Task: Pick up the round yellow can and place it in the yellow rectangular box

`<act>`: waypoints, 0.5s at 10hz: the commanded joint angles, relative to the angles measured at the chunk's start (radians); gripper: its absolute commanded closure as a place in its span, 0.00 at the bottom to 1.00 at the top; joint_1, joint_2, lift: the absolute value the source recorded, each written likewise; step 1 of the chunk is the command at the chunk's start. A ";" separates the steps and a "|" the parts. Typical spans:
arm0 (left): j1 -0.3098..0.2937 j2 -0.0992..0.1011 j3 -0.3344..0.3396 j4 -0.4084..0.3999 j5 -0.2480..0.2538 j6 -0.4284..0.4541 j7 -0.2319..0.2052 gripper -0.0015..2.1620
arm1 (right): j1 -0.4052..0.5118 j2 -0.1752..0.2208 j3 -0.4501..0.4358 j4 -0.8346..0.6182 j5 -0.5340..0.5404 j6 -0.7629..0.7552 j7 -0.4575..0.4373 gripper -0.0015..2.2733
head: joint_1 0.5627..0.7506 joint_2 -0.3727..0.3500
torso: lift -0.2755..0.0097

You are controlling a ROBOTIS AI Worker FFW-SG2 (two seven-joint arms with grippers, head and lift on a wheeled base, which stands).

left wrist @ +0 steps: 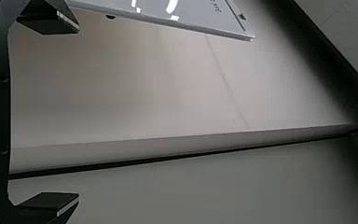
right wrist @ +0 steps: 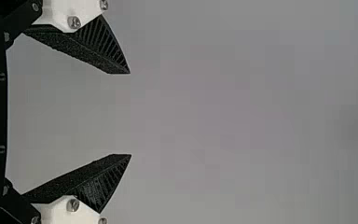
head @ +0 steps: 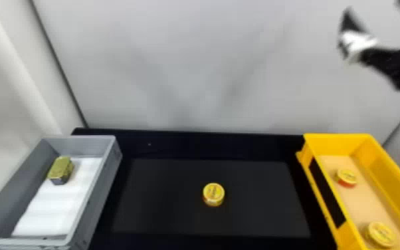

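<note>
Round yellow can [head: 213, 194] sits upright at mid-table, ready for pickup

The metal-looking can rests on a flat black mat [head: 259, 212], between a grey plastic box [head: 76, 146] and the yellow rectangular plastic box [head: 335, 144], where two similar yellow cans [head: 347, 178] [head: 381, 234] lie well apart. The step in hand appears to be the approach. Done well, it would bring the right gripper [right wrist: 130, 114] in from above, centred on the can, with one finger to each side and tips low enough to grip the wall rather than the lid; an off-centre descent could nudge the short, round tin across the mat. The black right arm [head: 398, 66] is raised, entering from the right edge of the head view, its gripper high before the pale wall [head: 192, 66] and well clear of the can. The right gripper's fingers stand wide apart, holding nothing. The left gripper [left wrist: 79, 113], also spread and without a load, is parked beside a pale panel [left wrist: 144, 93].
</note>
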 commanded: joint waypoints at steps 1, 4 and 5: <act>-0.005 -0.004 -0.001 0.003 -0.005 0.000 0.000 0.01 | 0.033 -0.030 0.137 0.125 0.026 0.020 0.089 0.08 | 0.65 0.53 | 0.77; -0.010 -0.004 0.004 0.006 -0.008 0.002 0.000 0.01 | 0.065 -0.058 0.204 0.160 0.030 0.050 0.124 0.08 | 0.65 0.53 | 0.77; -0.010 -0.004 0.005 0.008 -0.010 0.003 0.000 0.01 | 0.064 -0.073 0.213 0.157 0.030 0.064 0.135 0.08 | 0.65 0.53 | 0.77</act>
